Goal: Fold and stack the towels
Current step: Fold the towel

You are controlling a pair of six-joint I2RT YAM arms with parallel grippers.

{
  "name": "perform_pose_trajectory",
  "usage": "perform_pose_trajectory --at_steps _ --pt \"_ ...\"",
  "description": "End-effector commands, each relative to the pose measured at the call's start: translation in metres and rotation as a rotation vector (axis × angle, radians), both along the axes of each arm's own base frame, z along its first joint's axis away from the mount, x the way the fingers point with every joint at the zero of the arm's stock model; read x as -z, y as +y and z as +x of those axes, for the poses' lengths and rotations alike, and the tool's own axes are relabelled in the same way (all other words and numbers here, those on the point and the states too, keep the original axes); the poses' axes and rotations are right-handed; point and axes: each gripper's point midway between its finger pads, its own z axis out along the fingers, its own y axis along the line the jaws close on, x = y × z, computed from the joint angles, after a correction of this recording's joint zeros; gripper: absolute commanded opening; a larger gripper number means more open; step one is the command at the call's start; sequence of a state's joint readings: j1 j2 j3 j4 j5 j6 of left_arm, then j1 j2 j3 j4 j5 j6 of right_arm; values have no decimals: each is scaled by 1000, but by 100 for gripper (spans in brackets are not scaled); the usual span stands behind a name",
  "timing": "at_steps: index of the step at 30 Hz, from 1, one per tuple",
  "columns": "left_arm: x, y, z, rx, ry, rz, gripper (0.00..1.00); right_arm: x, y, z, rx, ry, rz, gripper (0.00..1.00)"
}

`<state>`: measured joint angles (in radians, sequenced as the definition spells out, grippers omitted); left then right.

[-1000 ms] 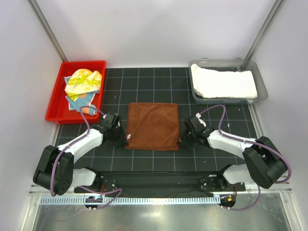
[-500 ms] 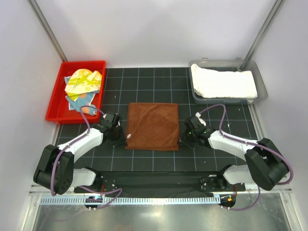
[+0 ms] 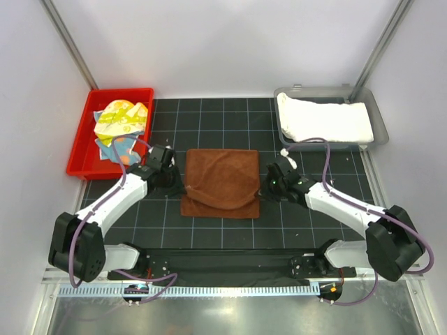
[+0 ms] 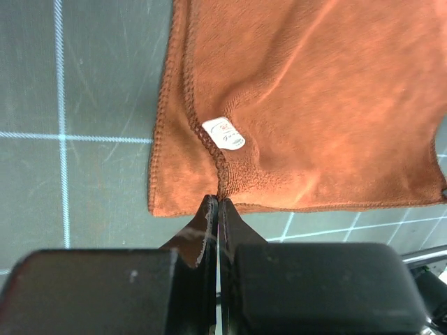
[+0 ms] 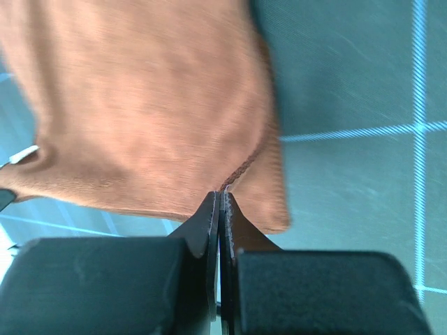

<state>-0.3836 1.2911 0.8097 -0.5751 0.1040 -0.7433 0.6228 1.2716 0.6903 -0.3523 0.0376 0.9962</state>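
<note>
A: Where's the brown towel [image 3: 220,174]?
B: Centred on the mat [image 3: 223,125], square to its grid; left gripper [image 3: 183,187] and right gripper [image 3: 263,188] each pinch 1 near corner, the raised edge sagging crosswise between them.

small white tag [image 4: 223,133] lying on the rust-brown towel [image 4: 321,98], its faint print showing too small to read; no other writing showing

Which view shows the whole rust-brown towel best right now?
Top external: the rust-brown towel shows whole, sagging between the left gripper and right gripper. Each wrist view shows only part of the towel; the left wrist also shows a white label.
</note>
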Motion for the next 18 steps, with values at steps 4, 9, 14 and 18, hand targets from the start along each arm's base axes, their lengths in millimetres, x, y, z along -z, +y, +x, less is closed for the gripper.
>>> perform_pose_trajectory --at_steps 4,9,14,18 --pt "-73 3 17 39 -80 37 0 -75 17 22 -69 -125 41 1" --pt "-44 14 -16 55 -40 66 0 -48 15 -15 -87 -59 119 1" --pt "7 4 -43 37 49 -30 0 4 9 -41 -88 24 125 1" --pt "24 9 -48 28 88 2 0 27 2 -48 -79 38 111 1"
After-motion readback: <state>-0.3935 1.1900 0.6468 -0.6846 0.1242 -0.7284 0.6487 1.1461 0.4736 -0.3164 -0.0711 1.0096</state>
